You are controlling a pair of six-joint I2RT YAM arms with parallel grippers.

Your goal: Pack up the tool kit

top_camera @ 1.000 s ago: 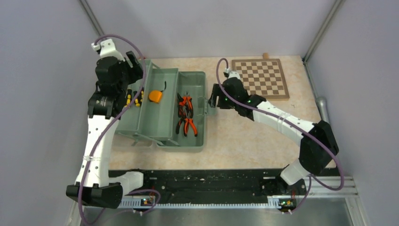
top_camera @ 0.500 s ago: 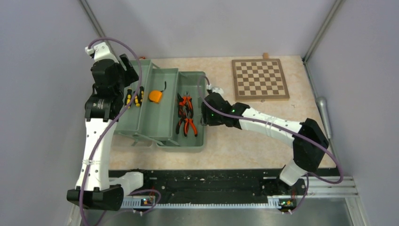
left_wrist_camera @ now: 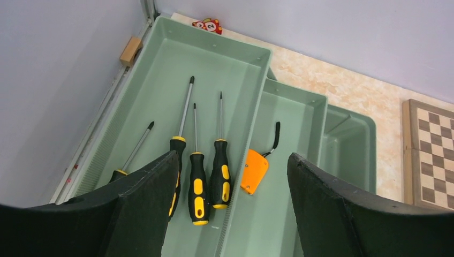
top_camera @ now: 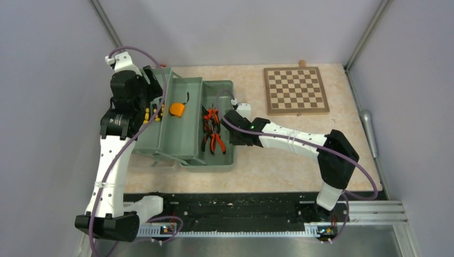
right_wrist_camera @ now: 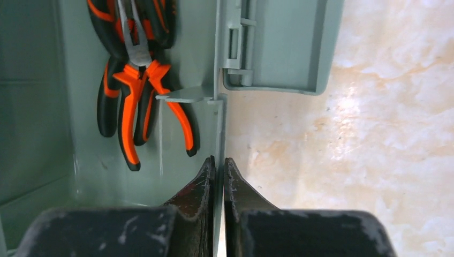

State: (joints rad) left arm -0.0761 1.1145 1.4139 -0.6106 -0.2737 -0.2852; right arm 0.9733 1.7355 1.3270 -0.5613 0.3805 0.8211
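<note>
- Pale-green rectangular plastic toolbox sat opened out on the marbled beige tabletop, toward the left side. Its three stepped sections were all showing: two trays and one deeper bottom compartment on the right.
- Four yellow-and-black screwdrivers lay in the leftmost tray. They were roughly parallel with tips pointing away from the arms, and one was half hidden behind a finger in the left wrist view.
- One small orange tape measure lay in the middle tray with its black strap trailing off it.
- Orange-handled pliers were piled in the bottom compartment. I counted at least two, but they overlapped so much that I couldn't settle on an exact number.
- Left gripper hung over the screwdriver tray with its jaws spread wide. It held nothing and touched nothing.
- Right gripper was at the toolbox's right-hand wall. Its two fingers were pinched almost together with the thin top edge of that wall caught between them, one finger inside the compartment and one outside over the tabletop.
- One wooden chessboard lay flat at the far right of the tabletop, well apart from the toolbox.
</note>
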